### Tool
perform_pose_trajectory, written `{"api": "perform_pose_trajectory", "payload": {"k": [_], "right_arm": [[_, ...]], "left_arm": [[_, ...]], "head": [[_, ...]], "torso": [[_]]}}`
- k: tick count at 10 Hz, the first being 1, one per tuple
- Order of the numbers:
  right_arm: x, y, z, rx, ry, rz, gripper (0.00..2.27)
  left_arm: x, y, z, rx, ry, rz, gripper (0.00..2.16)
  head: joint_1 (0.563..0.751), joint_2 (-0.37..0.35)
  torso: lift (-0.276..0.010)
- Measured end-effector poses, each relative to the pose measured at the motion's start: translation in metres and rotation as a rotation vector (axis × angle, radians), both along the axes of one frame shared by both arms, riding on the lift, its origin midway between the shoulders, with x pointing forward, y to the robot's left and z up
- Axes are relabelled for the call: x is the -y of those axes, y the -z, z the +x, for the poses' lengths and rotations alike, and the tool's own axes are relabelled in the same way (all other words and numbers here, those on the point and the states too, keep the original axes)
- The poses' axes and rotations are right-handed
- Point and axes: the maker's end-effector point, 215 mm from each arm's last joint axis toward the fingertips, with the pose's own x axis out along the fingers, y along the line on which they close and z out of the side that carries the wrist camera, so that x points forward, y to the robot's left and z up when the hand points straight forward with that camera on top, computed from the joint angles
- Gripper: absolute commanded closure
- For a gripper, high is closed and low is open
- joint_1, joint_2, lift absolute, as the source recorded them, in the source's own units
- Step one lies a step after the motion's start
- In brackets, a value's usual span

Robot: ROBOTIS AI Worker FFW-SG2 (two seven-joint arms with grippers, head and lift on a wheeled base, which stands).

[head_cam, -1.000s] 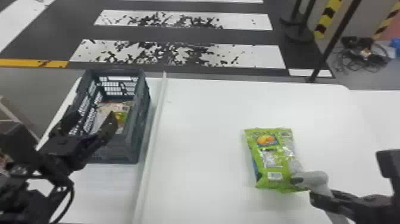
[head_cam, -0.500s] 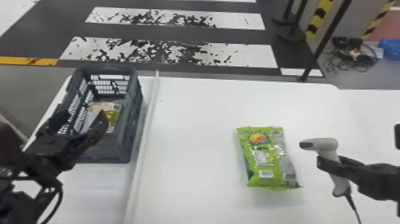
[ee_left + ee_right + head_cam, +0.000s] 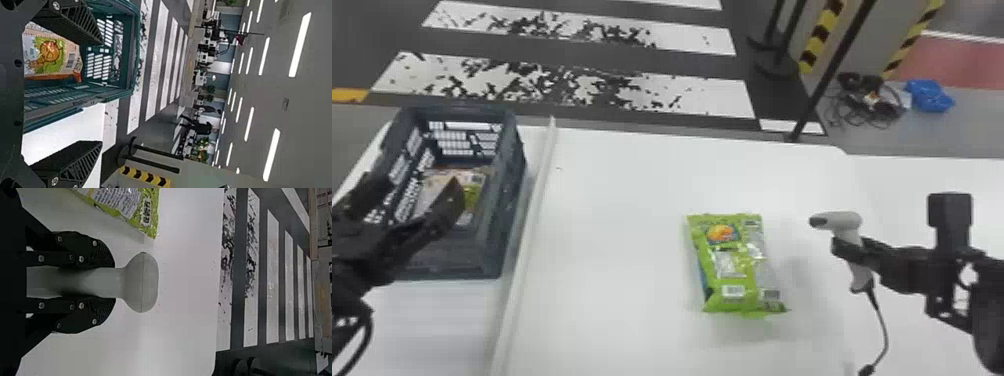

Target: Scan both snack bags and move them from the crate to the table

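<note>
My left gripper (image 3: 419, 205) is open above the near part of the dark crate (image 3: 492, 255), in which a snack bag (image 3: 474, 197) lies. In the left wrist view the same gripper (image 3: 100, 94) has its fingers wide apart, and the bag (image 3: 51, 55) lies inside the crate (image 3: 113, 92). A green snack bag (image 3: 732, 265) lies flat on the white table (image 3: 612, 250). To its right, my right gripper (image 3: 849, 250) holds the grey scanner (image 3: 847, 220) upright. In the right wrist view, that gripper (image 3: 111, 282) grips the scanner's handle, its head (image 3: 143, 282) beyond the fingers, near the green bag (image 3: 137, 207).
A raised white strip (image 3: 529, 235) runs along the table between the crate and the green bag. The scanner's cable (image 3: 884, 330) hangs from its handle. Barrier posts (image 3: 812, 105) stand on the floor beyond the table's far edge.
The right gripper has moved right and away from the green bag with the scanner, which stood over the bag's corner earlier. The head view has shifted somewhat. The left gripper remains over the crate.
</note>
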Motion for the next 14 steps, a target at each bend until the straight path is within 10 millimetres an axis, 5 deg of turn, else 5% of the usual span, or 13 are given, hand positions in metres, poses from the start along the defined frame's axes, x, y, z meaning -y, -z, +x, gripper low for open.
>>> {"api": "perform_pose_trajectory", "payload": {"k": [3,7,8,9,10,12,14], "right_arm": [[0.017,0.03,0.029,-0.013,0.0,-0.04,2.25],[0.022,0.059,0.04,-0.016,-0.004,-0.077,2.16],[0.022,0.063,0.041,-0.014,-0.004,-0.08,1.82],[0.021,0.064,0.043,-0.007,-0.004,-0.082,0.77],[0.019,0.065,0.043,-0.001,-0.003,-0.076,0.0],[0.019,0.063,0.039,0.012,0.007,-0.064,0.03],[0.019,0.04,0.028,0.061,0.024,-0.028,0.09]], "left_arm": [[0.002,-0.001,0.0,0.002,0.003,-0.001,0.1],[0.002,-0.003,0.0,0.005,0.005,-0.001,0.1],[0.002,-0.003,0.0,0.005,0.005,-0.001,0.1],[0.002,-0.003,0.0,0.004,0.005,-0.001,0.1],[0.002,-0.002,0.0,0.004,0.005,-0.002,0.1],[0.002,-0.003,0.0,0.004,0.006,-0.002,0.1],[0.003,-0.003,0.0,0.002,0.007,-0.002,0.1]], "head": [[0.695,-0.191],[0.695,-0.195],[0.695,-0.195],[0.695,-0.194],[0.695,-0.193],[0.695,-0.192],[0.695,-0.197]], "torso": [[-0.088],[-0.088],[-0.088],[-0.088],[-0.088],[-0.088],[-0.088]]}}
